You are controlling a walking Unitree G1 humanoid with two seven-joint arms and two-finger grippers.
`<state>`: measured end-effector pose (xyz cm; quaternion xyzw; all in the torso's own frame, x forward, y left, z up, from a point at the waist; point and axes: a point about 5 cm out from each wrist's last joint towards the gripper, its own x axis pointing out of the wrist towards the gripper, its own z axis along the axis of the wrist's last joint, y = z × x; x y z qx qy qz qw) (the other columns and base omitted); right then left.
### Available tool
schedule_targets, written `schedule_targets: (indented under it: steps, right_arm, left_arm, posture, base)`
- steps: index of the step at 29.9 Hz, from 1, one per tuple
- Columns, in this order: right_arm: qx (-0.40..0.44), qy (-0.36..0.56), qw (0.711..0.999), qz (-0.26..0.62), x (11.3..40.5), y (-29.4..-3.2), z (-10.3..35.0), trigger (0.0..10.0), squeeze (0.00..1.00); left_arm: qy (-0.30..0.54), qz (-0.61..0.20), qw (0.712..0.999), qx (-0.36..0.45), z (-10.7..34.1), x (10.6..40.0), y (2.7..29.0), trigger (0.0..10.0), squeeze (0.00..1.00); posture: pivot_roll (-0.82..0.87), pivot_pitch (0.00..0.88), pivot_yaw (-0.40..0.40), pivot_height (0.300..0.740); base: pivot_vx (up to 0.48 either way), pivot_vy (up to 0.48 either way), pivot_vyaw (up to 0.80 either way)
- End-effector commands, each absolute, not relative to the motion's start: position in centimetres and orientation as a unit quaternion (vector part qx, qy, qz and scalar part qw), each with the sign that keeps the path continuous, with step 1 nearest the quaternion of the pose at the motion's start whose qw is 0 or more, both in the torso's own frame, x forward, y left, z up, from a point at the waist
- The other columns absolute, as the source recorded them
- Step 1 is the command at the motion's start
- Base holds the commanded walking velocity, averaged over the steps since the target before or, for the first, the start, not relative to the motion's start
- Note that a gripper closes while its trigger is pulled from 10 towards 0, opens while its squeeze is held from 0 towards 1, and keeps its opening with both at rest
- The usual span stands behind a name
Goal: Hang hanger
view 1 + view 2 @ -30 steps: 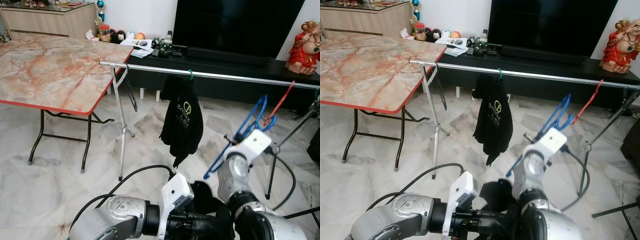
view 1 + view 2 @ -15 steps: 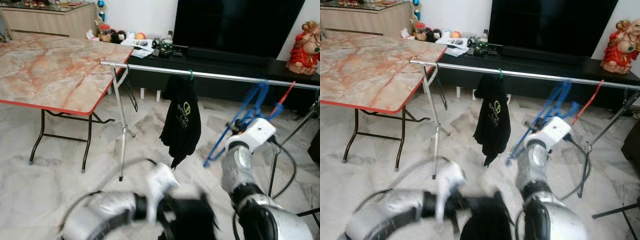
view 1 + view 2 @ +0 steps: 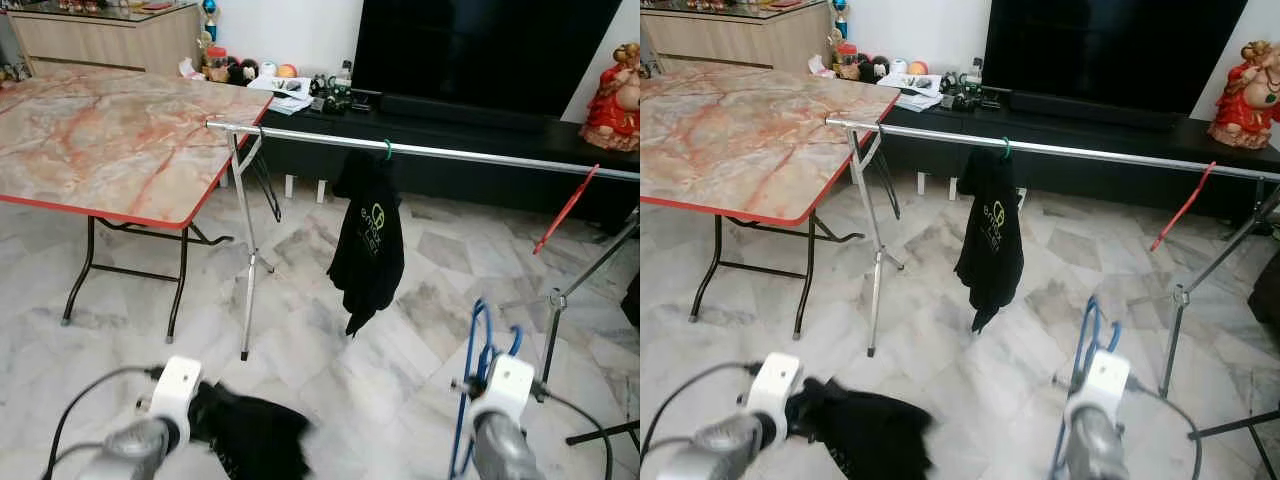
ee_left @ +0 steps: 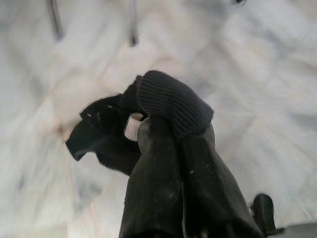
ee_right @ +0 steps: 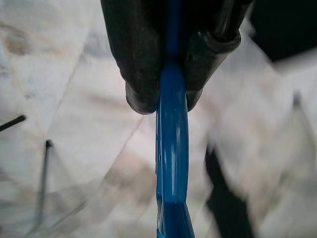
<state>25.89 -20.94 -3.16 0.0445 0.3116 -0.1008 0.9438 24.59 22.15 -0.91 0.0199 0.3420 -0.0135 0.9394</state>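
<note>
Holding a blue plastic hanger [image 3: 478,375] low at five o'clock of the head view, right tool [image 5: 163,96] clenching both fingers around its thin bar; looking light, stiff and smooth, so likely to swivel or slip in a narrow pinch. Gripping a black garment [image 3: 252,440] with the left tool [image 4: 171,163] at seven o'clock, soft and limp, draping over the fingers. Still needing the hook lifted onto the steel rail [image 3: 450,153] at twelve o'clock, between the hung black shirt [image 3: 368,243] and the red hanger [image 3: 564,210].

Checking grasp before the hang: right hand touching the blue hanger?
Touching. In the right wrist view both fingers pinch the blue hanger with no gap between them.
</note>
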Motion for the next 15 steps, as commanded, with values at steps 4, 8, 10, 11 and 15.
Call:
schedule_targets:
  steps: [4, 8, 10, 11, 15]
  right_arm:
    - [0.012, 0.380, 0.923, -0.053, 22.7, -20.1, -5.7, 10.0, 0.00]
    - [0.015, 0.409, 0.910, -0.066, 20.8, -20.3, -6.8, 10.0, 0.00]
    - [0.016, 0.416, 0.906, -0.069, 19.9, -20.3, -7.3, 10.0, 0.00]
    - [0.019, 0.418, 0.906, -0.070, 19.7, -20.4, -7.4, 10.0, 0.00]
    - [0.018, 0.422, 0.903, -0.073, 19.1, -20.5, -7.7, 10.0, 0.00]
  left_arm:
    - [0.354, 0.051, 0.934, -0.020, -3.2, 22.6, 23.4, 10.0, 0.00]
    - [0.366, 0.061, 0.928, -0.021, -4.4, 21.3, 23.2, 10.0, 0.00]
    - [0.361, 0.072, 0.930, -0.021, -4.7, 21.0, 23.3, 10.0, 0.00]
    - [0.350, 0.079, 0.933, -0.025, -4.5, 21.1, 23.4, 10.0, 0.00]
    - [0.272, 0.108, 0.956, -0.029, -2.9, 22.7, 24.2, 10.0, 0.00]
  posture:
    - [0.17, 0.000, -0.070, 0.740]
    - [0.18, 0.000, -0.070, 0.740]
    - [0.17, 0.000, -0.065, 0.740]
    - [0.17, 0.000, -0.062, 0.740]
    - [0.16, 0.000, -0.053, 0.740]
  base:
    - [0.000, 0.000, 0.00]
    - [0.000, 0.000, 0.00]
    - [0.000, 0.000, 0.00]
    - [0.000, 0.000, 0.00]
    - [0.000, 0.000, 0.00]
